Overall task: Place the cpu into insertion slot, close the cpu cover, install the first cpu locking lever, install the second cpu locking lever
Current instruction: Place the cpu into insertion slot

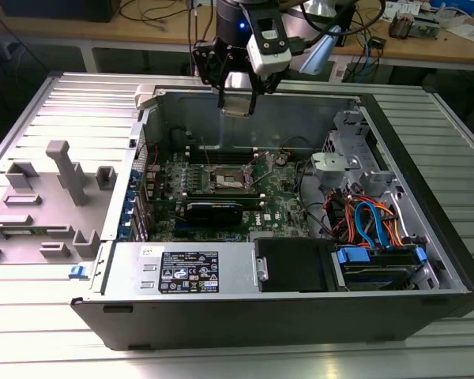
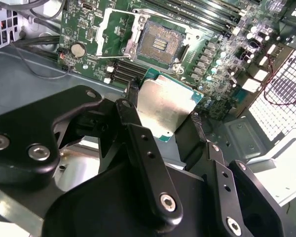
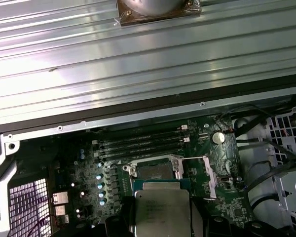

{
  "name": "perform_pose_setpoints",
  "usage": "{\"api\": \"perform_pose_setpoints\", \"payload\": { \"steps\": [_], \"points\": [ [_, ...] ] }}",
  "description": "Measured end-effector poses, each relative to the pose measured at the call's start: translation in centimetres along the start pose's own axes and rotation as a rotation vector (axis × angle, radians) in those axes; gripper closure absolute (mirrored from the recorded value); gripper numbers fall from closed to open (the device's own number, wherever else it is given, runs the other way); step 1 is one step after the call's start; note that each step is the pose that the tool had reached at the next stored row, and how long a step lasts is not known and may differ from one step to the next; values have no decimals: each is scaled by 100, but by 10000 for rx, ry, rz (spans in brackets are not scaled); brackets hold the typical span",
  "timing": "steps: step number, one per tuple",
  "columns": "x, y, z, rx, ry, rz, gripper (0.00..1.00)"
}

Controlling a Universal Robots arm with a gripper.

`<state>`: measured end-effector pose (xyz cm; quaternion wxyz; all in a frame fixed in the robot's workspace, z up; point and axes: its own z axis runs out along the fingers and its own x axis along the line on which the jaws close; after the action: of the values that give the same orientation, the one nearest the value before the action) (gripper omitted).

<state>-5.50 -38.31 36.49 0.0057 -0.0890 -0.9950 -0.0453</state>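
High over case point(image 1: 245, 320): end effector point(image 1: 237, 109) clamped on cpu point(image 2: 165, 106) edges, well apart from insertion slot point(image 2: 160, 45).

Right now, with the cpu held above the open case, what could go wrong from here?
1. The gripper pinches the cpu by two opposite edges; a slip could drop it onto the motherboard.
2. The insertion slot has its contact field bare, so a tilted or offset set-down might damage it.
3. The cpu cover lies open right beside the slot, and the gripper may catch it on the way down.
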Motion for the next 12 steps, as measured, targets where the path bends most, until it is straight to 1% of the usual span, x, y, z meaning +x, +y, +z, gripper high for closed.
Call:
{"api": "perform_pose_setpoints", "payload": {
  "steps": [9, 12],
  "points": [
    [0, 0, 6, 5, -72, 766, 45],
    [0, 0, 8, 14, -110, 1137, 45]
  ]
}}
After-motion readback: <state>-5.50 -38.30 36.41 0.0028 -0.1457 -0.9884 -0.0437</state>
